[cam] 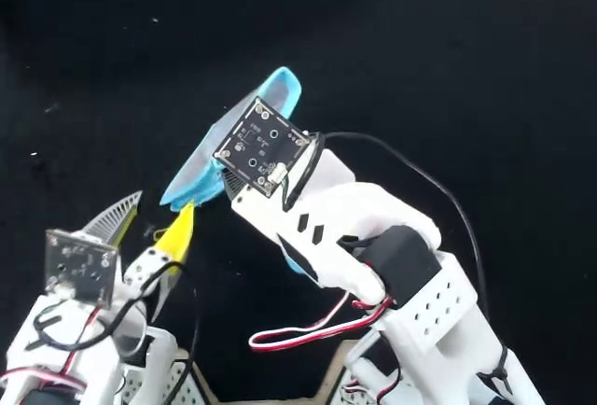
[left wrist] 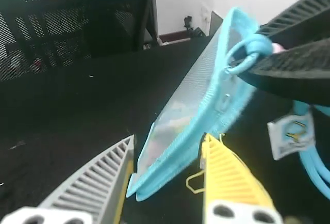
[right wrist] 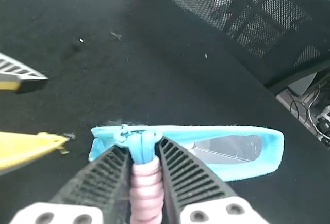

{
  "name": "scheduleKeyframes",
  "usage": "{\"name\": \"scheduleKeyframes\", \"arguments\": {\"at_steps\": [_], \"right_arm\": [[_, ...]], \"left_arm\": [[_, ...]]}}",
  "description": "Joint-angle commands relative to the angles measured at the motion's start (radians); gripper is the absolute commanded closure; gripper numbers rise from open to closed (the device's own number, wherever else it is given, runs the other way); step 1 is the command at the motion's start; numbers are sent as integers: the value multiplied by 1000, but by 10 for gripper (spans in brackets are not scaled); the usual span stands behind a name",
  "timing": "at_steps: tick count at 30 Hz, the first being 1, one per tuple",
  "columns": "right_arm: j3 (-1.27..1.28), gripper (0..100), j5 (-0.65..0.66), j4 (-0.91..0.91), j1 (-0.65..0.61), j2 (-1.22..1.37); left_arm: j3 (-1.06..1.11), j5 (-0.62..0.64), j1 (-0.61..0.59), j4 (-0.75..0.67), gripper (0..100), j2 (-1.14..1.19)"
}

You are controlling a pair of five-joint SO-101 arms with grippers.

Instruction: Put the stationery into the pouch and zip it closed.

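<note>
High view shows the pouch (cam: 191,179), blue-edged with a clear mesh face, held up on a slant over the black bench (cam: 448,78); the right arm reaches in from the lower right and its wrist board covers the middle of the pouch. The left hand (cam: 160,207) sits at the lower left, just beside the pouch's low corner, with its grey and yellow fingers spread apart.

Right wrist view shows the right hand (right wrist: 142,145) clamped on the zip pull (right wrist: 140,140), a blue loop at one end of the pouch (right wrist: 232,149); its black fingers press in from both sides, and a pink ribbed coil (right wrist: 147,182) lies between them behind the loop. The pouch stretches away from the pull, long edge up.

Left wrist view shows the left hand (left wrist: 167,140) open, with the pouch's (left wrist: 191,105) low corner lying in the gap between its fingers; the yellow finger (left wrist: 232,182) is at the blue edge and the grey one (left wrist: 93,182) stands off a little. The zip pull (left wrist: 242,53) is pinched by the black fingers at the high end. A small white tag (left wrist: 291,133) and a blue cord (left wrist: 314,157) hang beside the pouch. Pale shapes show through the mesh, perhaps stationery, though they are too blurred to name.
</note>
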Motion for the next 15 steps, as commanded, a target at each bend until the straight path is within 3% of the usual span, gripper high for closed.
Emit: {"name": "scheduleKeyframes", "arguments": {"at_steps": [1,5,8,15], "right_arm": [[-8,988,3,-34,11,-21],[-7,988,3,-34,11,-21],[-7,988,3,-29,11,-24],[-5,988,3,5,9,-27]], "left_arm": [[-68,-8,24,64,784,-2],[13,-6,185,55,782,0],[133,-9,272,-77,782,5],[394,-6,142,-423,782,8]]}}
